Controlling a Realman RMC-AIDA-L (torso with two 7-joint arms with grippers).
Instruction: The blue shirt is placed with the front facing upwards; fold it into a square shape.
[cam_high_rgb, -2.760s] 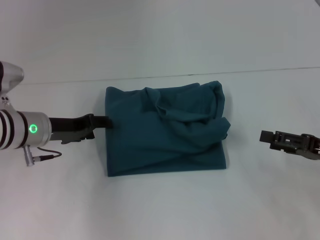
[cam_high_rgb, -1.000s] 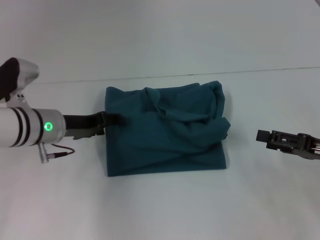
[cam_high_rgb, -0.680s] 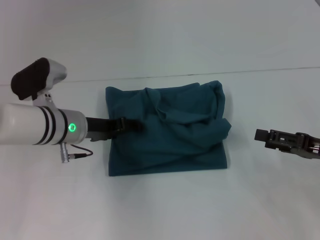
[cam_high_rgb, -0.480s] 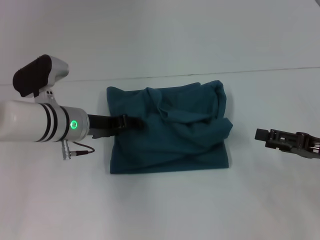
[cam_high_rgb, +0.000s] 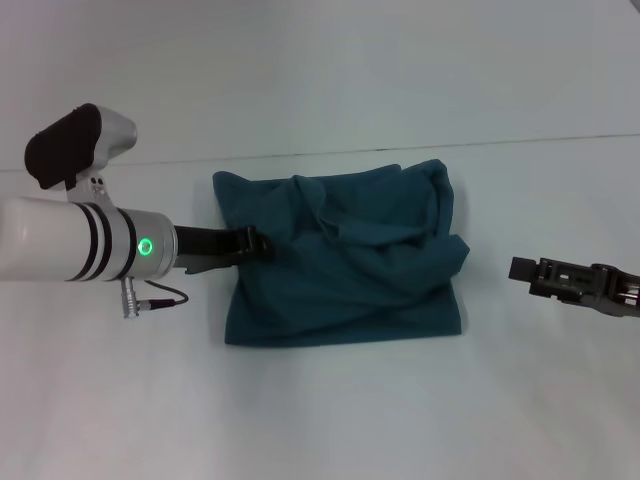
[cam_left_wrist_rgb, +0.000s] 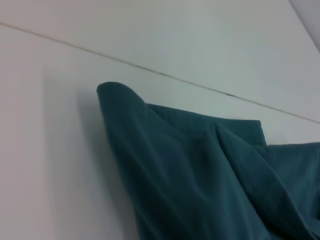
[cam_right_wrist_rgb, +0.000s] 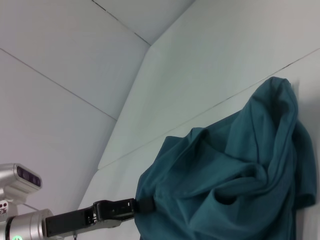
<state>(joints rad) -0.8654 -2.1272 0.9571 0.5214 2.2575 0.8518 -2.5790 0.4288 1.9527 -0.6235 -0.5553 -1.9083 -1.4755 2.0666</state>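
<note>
Head view: the blue shirt (cam_high_rgb: 345, 260) lies bunched mid-counter. The left end effector (cam_high_rgb: 262, 243) reaches into its left edge, apparently clamped on cloth.

Head view: the right end effector, grip unreadable, waits well right.

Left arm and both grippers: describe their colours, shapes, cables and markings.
The left arm is a white cylinder with black bands, a glowing green ring light, a black-capped wrist camera and a thin dark cable. The left gripper is black and slender. The right gripper is black and blocky.

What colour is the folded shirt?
Dark teal-blue, plain with no print showing; the blue shirt shows best in the head view.
</note>
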